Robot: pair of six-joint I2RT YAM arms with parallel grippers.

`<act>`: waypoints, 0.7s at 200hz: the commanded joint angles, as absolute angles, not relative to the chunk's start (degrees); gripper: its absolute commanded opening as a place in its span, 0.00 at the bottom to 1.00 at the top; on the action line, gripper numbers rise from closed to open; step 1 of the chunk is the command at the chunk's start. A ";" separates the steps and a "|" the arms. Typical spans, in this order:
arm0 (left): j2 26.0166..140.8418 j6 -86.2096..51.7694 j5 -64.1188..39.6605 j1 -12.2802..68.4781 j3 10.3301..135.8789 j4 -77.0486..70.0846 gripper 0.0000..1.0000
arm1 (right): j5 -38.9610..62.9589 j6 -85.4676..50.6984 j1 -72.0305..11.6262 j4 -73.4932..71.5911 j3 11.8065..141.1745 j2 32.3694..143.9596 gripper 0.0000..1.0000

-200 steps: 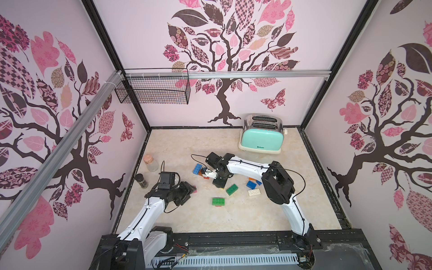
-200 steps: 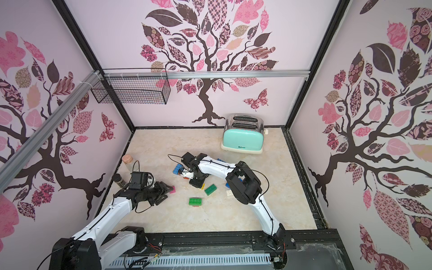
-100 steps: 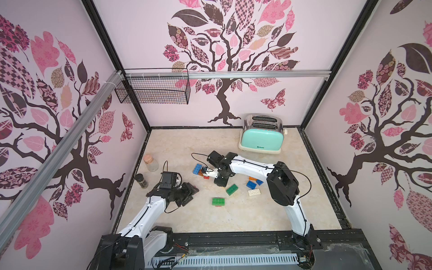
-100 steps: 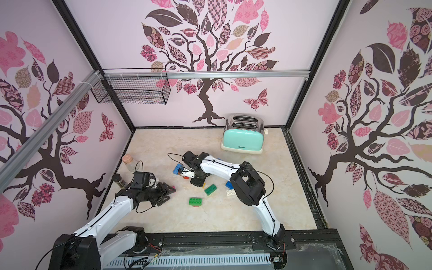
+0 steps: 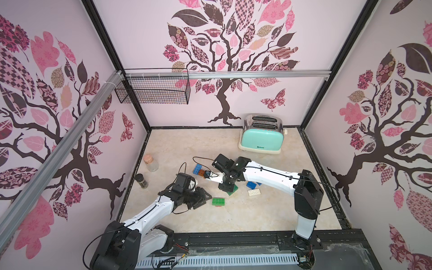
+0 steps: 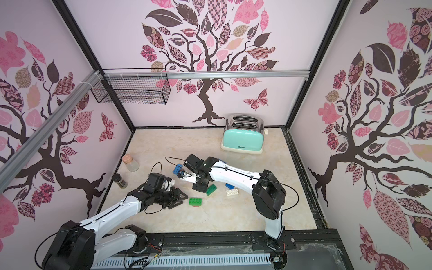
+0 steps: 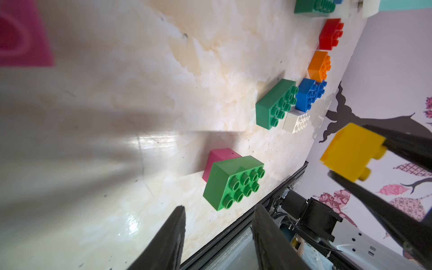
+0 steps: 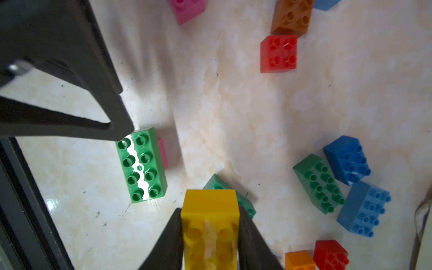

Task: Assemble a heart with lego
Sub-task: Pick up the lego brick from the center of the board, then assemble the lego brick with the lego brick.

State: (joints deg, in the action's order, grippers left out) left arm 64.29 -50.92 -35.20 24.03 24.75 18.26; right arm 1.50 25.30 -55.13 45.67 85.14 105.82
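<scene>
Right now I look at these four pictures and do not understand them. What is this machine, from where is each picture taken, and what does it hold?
It is a robot: a left arm and a right arm, each ending in a gripper. Two pictures look down on the whole table; two come from cameras on the wrists. On the table lie coloured toy bricks, for example a green brick, also a toaster and a jar. The right gripper is shut on a yellow brick. The left gripper is open and empty.
</scene>
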 commanded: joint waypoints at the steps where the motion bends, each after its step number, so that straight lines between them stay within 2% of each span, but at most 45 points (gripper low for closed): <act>1: 64.99 -53.01 -38.14 25.46 21.71 9.30 0.47 | 3.04 22.90 -55.28 45.83 81.87 103.19 0.28; 40: 62.84 -56.73 -39.46 25.66 16.09 -2.06 0.48 | 6.95 21.18 -55.76 43.51 76.93 99.90 0.28; 140: 67.04 -56.24 -39.37 25.93 13.99 -7.44 0.47 | 8.17 21.09 -58.45 42.63 78.34 102.28 0.28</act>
State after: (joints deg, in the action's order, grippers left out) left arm 65.25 -55.92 -39.16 25.56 15.09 -4.10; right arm 7.35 21.37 -58.04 42.61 76.44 101.03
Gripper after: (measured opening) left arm 0.479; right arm 0.359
